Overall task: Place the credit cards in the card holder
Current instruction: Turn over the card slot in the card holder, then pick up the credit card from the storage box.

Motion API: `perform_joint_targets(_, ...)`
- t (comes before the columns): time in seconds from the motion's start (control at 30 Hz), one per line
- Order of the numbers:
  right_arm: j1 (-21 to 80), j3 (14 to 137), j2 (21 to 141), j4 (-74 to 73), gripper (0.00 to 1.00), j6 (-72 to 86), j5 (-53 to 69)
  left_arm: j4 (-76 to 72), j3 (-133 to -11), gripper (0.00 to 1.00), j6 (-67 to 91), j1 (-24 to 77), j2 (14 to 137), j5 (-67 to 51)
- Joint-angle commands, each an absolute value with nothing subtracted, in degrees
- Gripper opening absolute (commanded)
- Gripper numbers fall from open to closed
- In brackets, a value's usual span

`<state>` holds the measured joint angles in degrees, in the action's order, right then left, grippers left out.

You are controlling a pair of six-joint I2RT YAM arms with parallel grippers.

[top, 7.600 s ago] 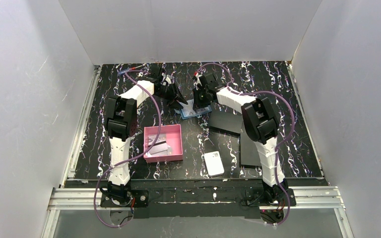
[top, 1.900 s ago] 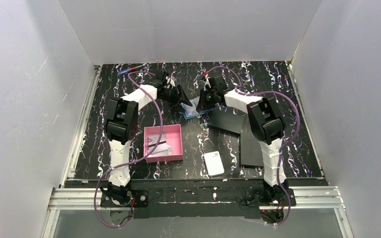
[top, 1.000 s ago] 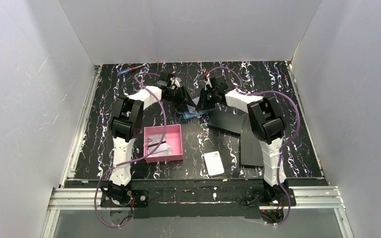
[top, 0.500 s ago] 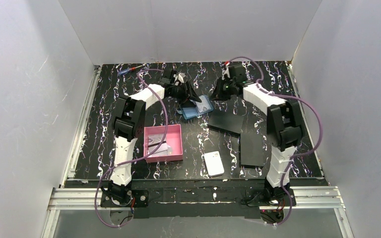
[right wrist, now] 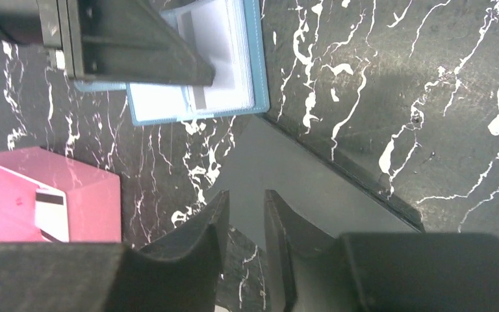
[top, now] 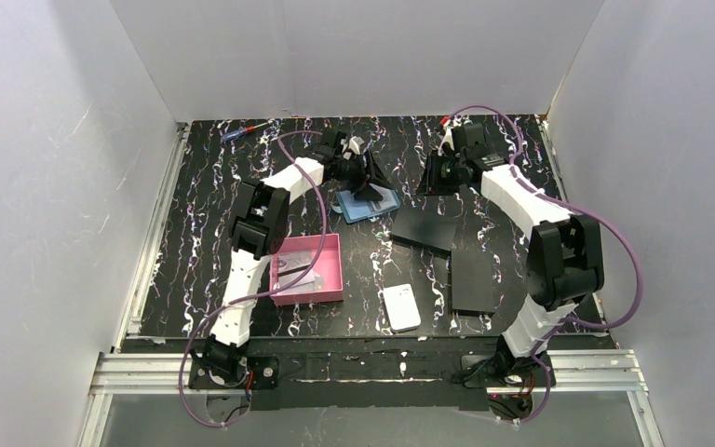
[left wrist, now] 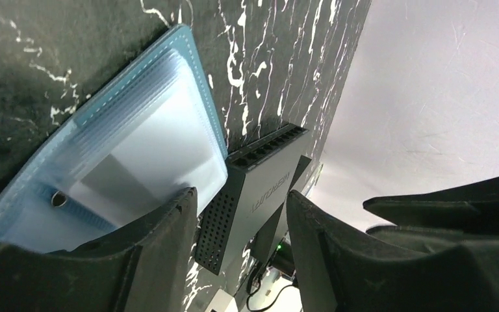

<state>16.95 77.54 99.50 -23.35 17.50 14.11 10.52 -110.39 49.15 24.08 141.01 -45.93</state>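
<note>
Desk (top: 205, 233) with pink tray (top: 338, 270); the card holder (top: 370, 205) lies open beyond it, mid-desk. Left hand (left wrist: 240, 198), half open and empty, hovers over the holder; right hand (right wrist: 247, 195) narrowly parted, empty. Credit cards (top: 296, 277) lie in the tray: fetching one likely comes next.

Glossy clear plastic sleeves line the stitched card holder (left wrist: 144, 133).

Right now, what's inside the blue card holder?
The card holder lies open, showing pale see-through pockets, and what looks like one pale card tucked in. The left gripper hangs over it and covers part, so other cards could be hidden.
</note>
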Motion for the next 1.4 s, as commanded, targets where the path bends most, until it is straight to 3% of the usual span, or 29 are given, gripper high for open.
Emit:
perform_joint_targets(0.0, 17.1, 76.0, 94.6, -25.4, 0.39, 12.8, 14.6, 15.0, -115.7, 0.53, 47.0, 24.2, 138.9, -46.6)
perform_joint_targets(0.13, 17.2, 75.3, 92.1, -24.0, 0.52, 10.2, 16.8, 22.5, -120.1, 0.56, 44.0, 23.2, 133.7, -48.6)
perform_joint_targets(0.27, 18.7, 74.3, 89.5, -18.8, 0.62, 8.9, 21.8, 29.7, -116.4, 0.58, 38.8, 20.4, 123.5, -49.5)
perform_joint_targets(0.47, 36.0, 70.4, 86.5, -7.9, 0.78, -4.2, 22.6, 37.9, -94.1, 0.63, 28.3, 10.1, 98.8, -47.8)
perform_joint_targets(0.57, 43.4, 69.9, 88.0, -1.2, 0.83, -7.5, 24.0, 44.6, -85.7, 0.68, 23.4, 4.1, 88.9, -39.9)
perform_joint_targets(0.67, 45.7, 76.2, 94.7, -0.7, 0.83, -1.2, 26.8, 47.1, -76.7, 0.67, 24.8, 1.2, 81.3, -27.6)
perform_joint_targets(0.77, 47.7, 80.1, 101.6, 0.4, 0.82, 11.3, 26.6, 44.9, -68.2, 0.65, 26.1, 0.6, 77.3, -22.8)
perform_joint_targets(0.9, 50.5, 85.2, 108.7, -5.4, 0.77, 22.4, 23.7, 41.2, -61.1, 0.6, 27.1, 0.3, 76.4, -21.4)
perform_joint_targets(1.1, 55.5, 83.6, 110.6, -6.6, 0.72, 30.2, 12.2, 35.4, -55.7, 0.59, 28.7, 0.2, 78.1, -22.1)
perform_joint_targets(1.37, 58.8, 88.5, 114.4, -17.1, 0.67, 33.2, 1.9, 32.4, -50.8, 0.44, 28.9, 0.2, 79.4, -22.0)
